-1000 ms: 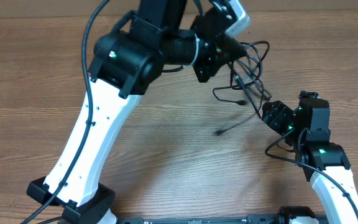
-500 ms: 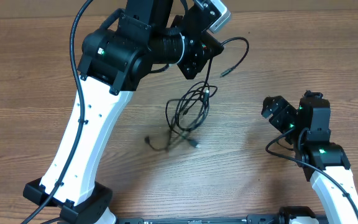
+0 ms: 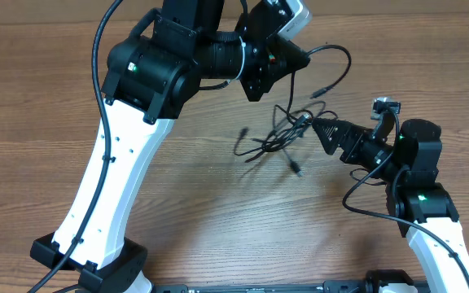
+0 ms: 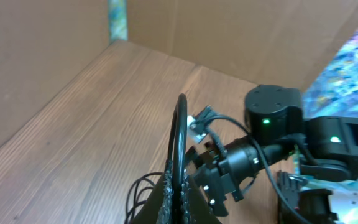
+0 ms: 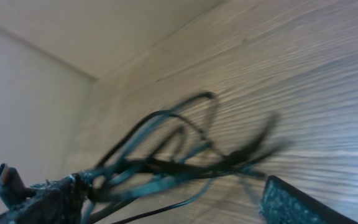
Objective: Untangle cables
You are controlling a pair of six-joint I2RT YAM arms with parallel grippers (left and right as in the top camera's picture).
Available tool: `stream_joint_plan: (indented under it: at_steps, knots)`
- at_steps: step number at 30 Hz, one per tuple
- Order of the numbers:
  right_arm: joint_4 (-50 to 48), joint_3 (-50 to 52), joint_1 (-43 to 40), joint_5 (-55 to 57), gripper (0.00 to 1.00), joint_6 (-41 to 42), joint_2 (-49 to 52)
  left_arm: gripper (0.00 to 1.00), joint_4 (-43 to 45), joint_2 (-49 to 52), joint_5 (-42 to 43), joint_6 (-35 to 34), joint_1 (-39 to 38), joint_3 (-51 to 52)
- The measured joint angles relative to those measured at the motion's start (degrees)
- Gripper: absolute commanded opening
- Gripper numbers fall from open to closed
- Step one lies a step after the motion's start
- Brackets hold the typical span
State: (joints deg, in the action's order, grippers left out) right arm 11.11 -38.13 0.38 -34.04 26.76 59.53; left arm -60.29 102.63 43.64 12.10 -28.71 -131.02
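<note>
**Left and right fingers at the cable tangle.** The left fingers [image 4: 166, 202] are being pressed together on one strand of the cables [image 3: 277, 140]. The rest of the tangle is being left to hang just below the left fingers; whether its lowest plugs are touching the surface cannot be told. The right fingers [image 5: 48, 202] are being held spread, lower than the left fingers and toward the robot's right of them. Several blurred strands are lying across the gap between them, and none is being pinched.

**Judged risks.** If the right fingers are closed on this whole bunch, several strands are likely to be caught at once. Any pull away from the left fingers would then be tightening the knot rather than freeing a cord. A hard pull could also drag the pinched strand out of the left fingers, and the tangle would be dropped.

**Setting.** The wood-grain bench [image 3: 218, 220] is lying beneath the left fingers. Beyond them, its far edges are being enclosed by plain brown boards [image 4: 229, 31].
</note>
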Motion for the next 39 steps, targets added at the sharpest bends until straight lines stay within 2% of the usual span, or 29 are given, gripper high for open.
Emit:
stream_joint_plan:
  at_steps: [3,9,10,16,24,25,27,29,30,31,39]
  knots:
    - [-0.11,0.0,0.0,-2.47,0.75,-0.42,0.0,0.04,0.42,0.0,1.95,-0.09,-0.02,0.0]
    - [-0.57,0.0,-0.02,-4.52,0.45,-0.72,0.0,0.04,2.12,0.0,7.21,-0.17,-0.02,0.0]
    - [-0.59,0.0,-0.02,-4.72,0.31,-0.74,0.0,0.04,2.71,0.0,8.39,-0.17,-0.02,0.0]
    - [0.33,0.0,0.0,-4.35,0.04,-1.38,0.0,0.04,4.22,0.0,13.73,-0.17,-0.02,0.0]
    - [5.51,0.0,-0.02,2.38,0.05,-1.05,0.0,0.04,4.24,0.0,15.76,-0.17,-0.02,0.0]
    - [6.14,0.0,-0.02,3.61,0.12,-0.96,0.0,0.04,4.24,0.0,15.78,-0.2,-0.02,0.0]
    - [6.54,0.0,-0.02,5.14,0.37,-0.85,0.0,0.04,4.24,0.0,15.78,-0.2,-0.02,0.0]
    - [6.12,0.0,-0.02,5.75,0.52,-0.17,0.0,0.04,4.33,0.0,15.47,-0.2,-0.02,0.0]
    - [5.97,0.0,-0.02,5.86,0.66,-0.33,0.0,0.04,4.42,0.0,14.82,-0.17,-0.02,0.0]
    - [5.64,0.0,-0.02,5.84,0.7,-0.2,0.0,0.04,4.42,0.0,13.6,-0.2,-0.02,0.0]
    - [3.43,0.0,-0.02,2.78,0.71,-0.02,0.0,0.04,4.39,0.0,-2.05,-1.75,-0.04,0.0]
